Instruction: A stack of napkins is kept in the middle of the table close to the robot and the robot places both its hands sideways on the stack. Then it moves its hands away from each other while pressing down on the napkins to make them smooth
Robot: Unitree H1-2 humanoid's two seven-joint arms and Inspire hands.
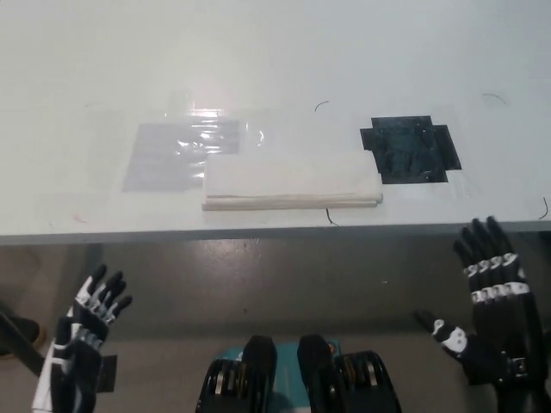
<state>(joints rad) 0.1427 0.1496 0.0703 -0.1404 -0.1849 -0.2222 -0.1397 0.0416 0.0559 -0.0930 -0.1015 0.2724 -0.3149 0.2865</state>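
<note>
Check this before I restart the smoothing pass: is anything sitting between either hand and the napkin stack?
Nothing rests on the napkin stack. The left hand and right hand, both open, are in front of the table's front edge, with nothing between them and the stack.
</note>
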